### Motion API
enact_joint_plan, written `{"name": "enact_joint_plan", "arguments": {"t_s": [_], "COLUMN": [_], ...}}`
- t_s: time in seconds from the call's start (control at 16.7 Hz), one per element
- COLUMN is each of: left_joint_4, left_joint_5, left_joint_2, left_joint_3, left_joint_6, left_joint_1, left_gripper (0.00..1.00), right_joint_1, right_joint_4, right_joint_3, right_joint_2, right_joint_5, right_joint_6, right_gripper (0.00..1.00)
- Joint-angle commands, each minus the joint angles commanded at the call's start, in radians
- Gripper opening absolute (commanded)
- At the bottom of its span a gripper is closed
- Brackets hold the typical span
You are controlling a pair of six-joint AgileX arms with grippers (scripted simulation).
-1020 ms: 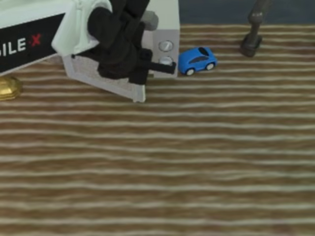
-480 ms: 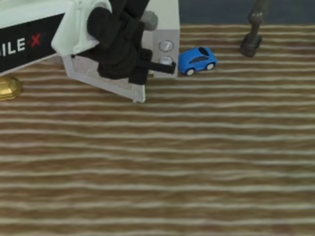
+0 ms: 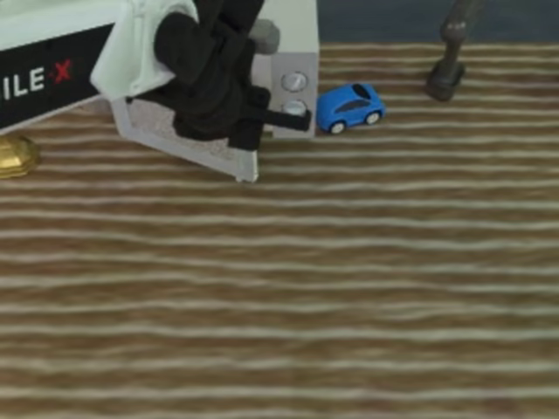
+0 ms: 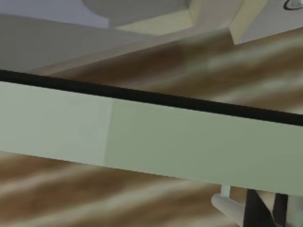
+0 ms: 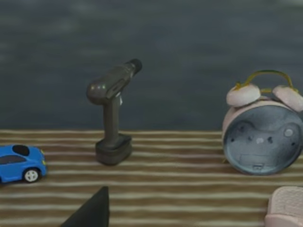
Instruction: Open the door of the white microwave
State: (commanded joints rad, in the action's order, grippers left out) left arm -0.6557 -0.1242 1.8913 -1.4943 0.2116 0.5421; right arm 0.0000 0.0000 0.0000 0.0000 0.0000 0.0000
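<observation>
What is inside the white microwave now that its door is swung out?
Nothing inside shows. The left gripper and its arm cover the white microwave opening behind the door.

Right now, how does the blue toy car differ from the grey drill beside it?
The blue toy car is bright blue and low, resting on its wheels; the grey drill is dull grey and tall, standing upright on its base. The car sits right beside the white microwave; the drill stands apart, farther toward the table's right. Both rest near the table's far edge.
</observation>
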Motion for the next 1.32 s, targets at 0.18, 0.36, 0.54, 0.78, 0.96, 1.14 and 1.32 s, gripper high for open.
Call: {"name": "enact_joint_plan", "arguments": {"t_s": [0.18, 0.36, 0.54, 0.78, 0.96, 1.14, 1.32], "left_joint_4": [0.002, 0.016, 0.03, 0.036, 0.036, 0.036, 0.036], "left_joint_5": [0.007, 0.029, 0.061, 0.071, 0.071, 0.071, 0.071], "left_joint_2": [0.0, -0.033, -0.068, -0.08, -0.08, -0.08, -0.08], "left_joint_3": [0.004, 0.044, 0.094, 0.105, 0.105, 0.105, 0.105], "left_joint_6": [0.001, -0.048, -0.109, -0.124, -0.124, -0.124, -0.124], "left_joint_1": [0.005, -0.01, -0.027, -0.032, -0.032, -0.032, -0.032], "left_gripper": [0.0, 0.0, 0.0, 0.0, 0.0, 0.0, 0.0], "right_joint_1": [0.0, 0.0, 0.0, 0.0, 0.0, 0.0, 0.0], "right_joint_4": [0.0, 0.0, 0.0, 0.0, 0.0, 0.0, 0.0], "right_joint_3": [0.0, 0.0, 0.0, 0.0, 0.0, 0.0, 0.0], "right_joint_2": [0.0, 0.0, 0.0, 0.0, 0.0, 0.0, 0.0], "right_joint_5": [0.0, 0.0, 0.0, 0.0, 0.0, 0.0, 0.0], "right_joint_6": [0.0, 0.0, 0.0, 0.0, 0.0, 0.0, 0.0], "right_gripper": [1.0, 1.0, 1.0, 1.0, 1.0, 1.0, 1.0]}}
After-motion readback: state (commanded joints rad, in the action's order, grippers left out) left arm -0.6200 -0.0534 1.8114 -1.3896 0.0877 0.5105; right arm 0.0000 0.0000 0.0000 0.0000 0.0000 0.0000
